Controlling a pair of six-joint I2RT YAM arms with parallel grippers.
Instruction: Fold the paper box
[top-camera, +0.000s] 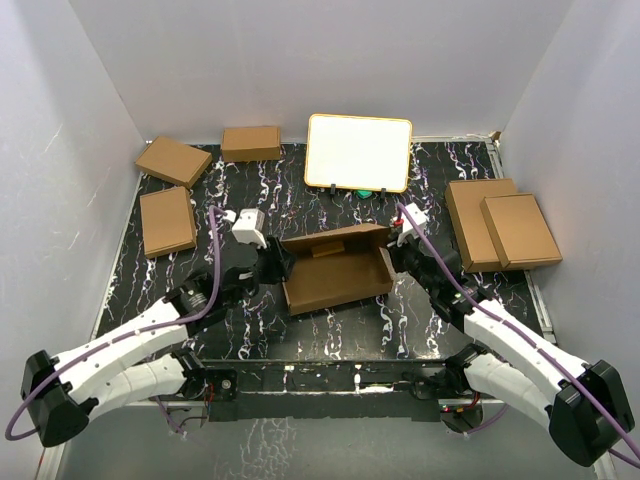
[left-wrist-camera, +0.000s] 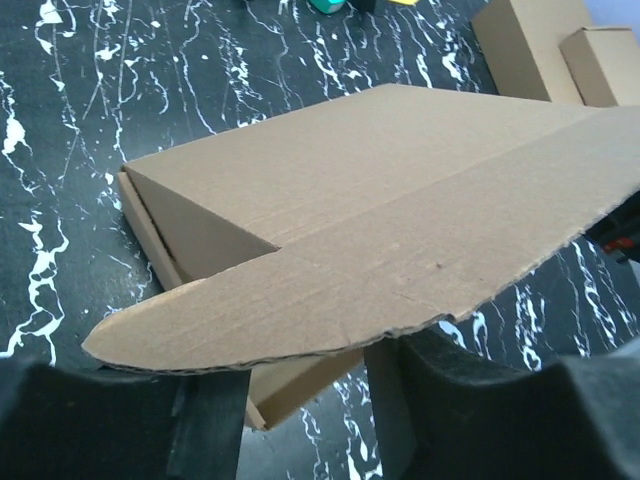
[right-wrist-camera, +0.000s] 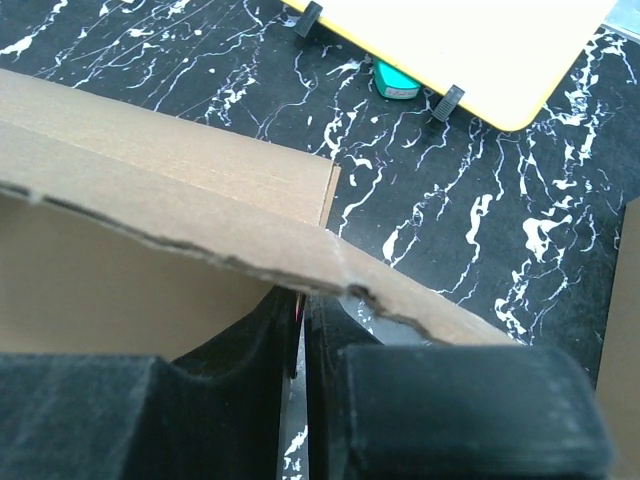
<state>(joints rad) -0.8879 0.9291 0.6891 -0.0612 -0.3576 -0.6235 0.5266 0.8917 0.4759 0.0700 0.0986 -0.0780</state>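
The paper box (top-camera: 335, 275) lies in the middle of the table as a shallow brown tray, its lid half raised over the back. My left gripper (top-camera: 272, 262) is at the box's left end. In the left wrist view its jaws (left-wrist-camera: 300, 375) stand open under the lid's rounded side flap (left-wrist-camera: 330, 290), with a tray corner showing in the gap. My right gripper (top-camera: 400, 247) is at the box's right end. In the right wrist view it (right-wrist-camera: 302, 305) is shut, with only a thin slit between the fingers. Its tips are hidden beneath the edge of a cardboard flap (right-wrist-camera: 200, 240).
Three small folded brown boxes (top-camera: 173, 160) (top-camera: 250, 143) (top-camera: 167, 221) lie at the back left. Two larger ones are stacked at the right (top-camera: 520, 230). A white board with a tan frame (top-camera: 358, 152) stands at the back, with a small teal object (right-wrist-camera: 395, 82) at its foot. White walls enclose the table.
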